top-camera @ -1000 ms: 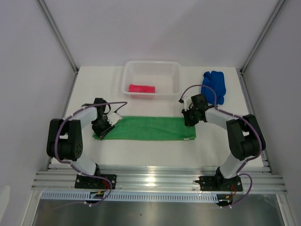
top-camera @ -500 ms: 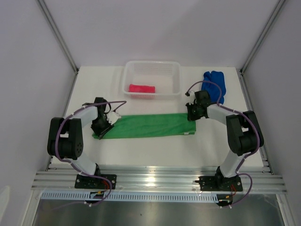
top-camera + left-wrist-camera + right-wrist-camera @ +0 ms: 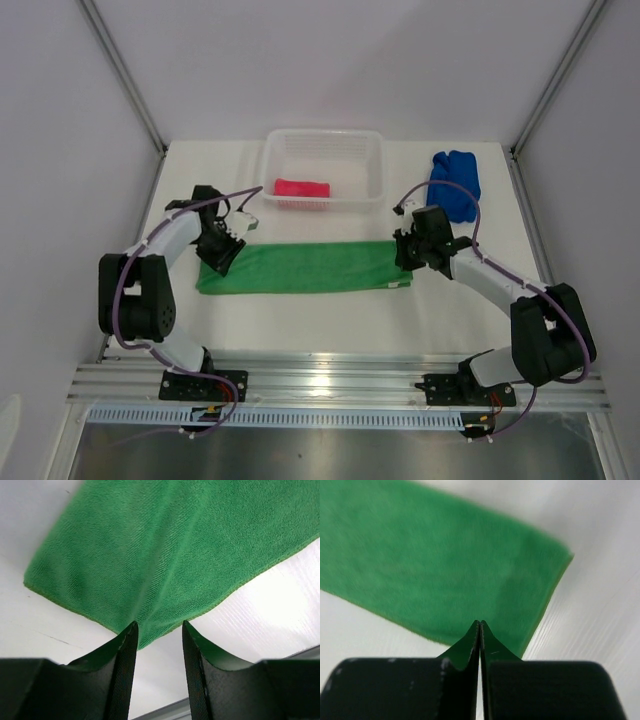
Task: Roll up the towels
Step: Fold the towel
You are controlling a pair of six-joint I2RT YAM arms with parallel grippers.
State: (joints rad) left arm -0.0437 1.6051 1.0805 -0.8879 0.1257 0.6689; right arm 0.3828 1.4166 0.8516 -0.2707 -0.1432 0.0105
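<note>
Outward toward the right side of the table (image 3: pixel 300 325) the right arm (image 3: pixel 490 282) has swung its elbow, while the left gripper (image 3: pixel 218 250) has edged farther from the bases. The green towel (image 3: pixel 305 268) lies flat as a long strip mid-table. The left gripper's jaws stand parted at its left end and the right gripper (image 3: pixel 405 255) is closed, tips over its right end

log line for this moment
green towel: flat strip | left gripper: open, left end | right gripper: shut, right end | pink towel: in basket
</note>
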